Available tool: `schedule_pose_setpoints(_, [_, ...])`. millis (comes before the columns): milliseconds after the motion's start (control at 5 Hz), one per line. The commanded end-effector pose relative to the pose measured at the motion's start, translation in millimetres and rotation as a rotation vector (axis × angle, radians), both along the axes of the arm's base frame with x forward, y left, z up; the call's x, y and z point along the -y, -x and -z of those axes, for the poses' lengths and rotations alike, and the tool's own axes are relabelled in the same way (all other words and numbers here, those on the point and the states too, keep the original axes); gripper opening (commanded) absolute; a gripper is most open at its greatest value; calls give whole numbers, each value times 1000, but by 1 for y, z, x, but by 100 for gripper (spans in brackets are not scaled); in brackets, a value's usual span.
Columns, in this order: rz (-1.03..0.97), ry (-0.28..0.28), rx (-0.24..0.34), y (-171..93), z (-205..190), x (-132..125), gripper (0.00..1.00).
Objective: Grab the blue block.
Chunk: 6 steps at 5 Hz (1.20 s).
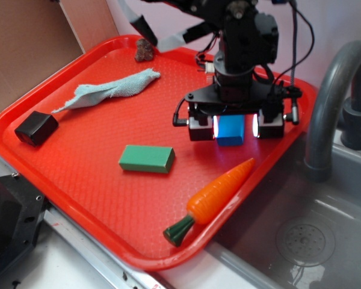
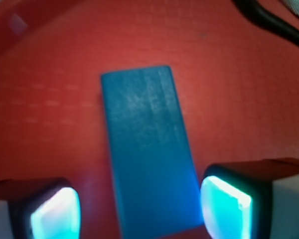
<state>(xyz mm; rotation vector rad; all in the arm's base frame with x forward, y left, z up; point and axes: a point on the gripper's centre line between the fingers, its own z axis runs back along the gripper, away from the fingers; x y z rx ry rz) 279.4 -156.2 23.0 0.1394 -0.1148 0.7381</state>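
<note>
Gripper (image 1: 235, 127) open (pads glowing) astride blue block (image 1: 231, 130), red tray (image 1: 90, 180) holding green block (image 1: 147, 159), carrot (image 1: 212, 198)

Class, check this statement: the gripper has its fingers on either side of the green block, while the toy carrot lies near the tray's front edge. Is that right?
One thing is wrong: the block between the gripper's fingers is the blue block, not the green one. The exterior view shows the green block lying apart, nearer the tray's middle. The toy carrot does lie near the front edge.
</note>
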Motion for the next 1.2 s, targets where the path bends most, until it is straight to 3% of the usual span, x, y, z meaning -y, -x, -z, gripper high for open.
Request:
schedule_pose_setpoints(0, [15, 40, 21, -6, 2, -14, 100])
schedule_pose_setpoints(200, [18, 54, 32, -5, 6, -17, 86])
schedule_pose_setpoints(400, [8, 55, 37, -5, 7, -19, 0])
schedule_pose_setpoints(600, [-10, 60, 41, -3, 7, -23, 0])
schedule_pose_setpoints(800, [13, 37, 40, 0, -20, -33, 0])
schedule_pose_setpoints(1000, [64, 106, 61, 0, -68, -57, 0])
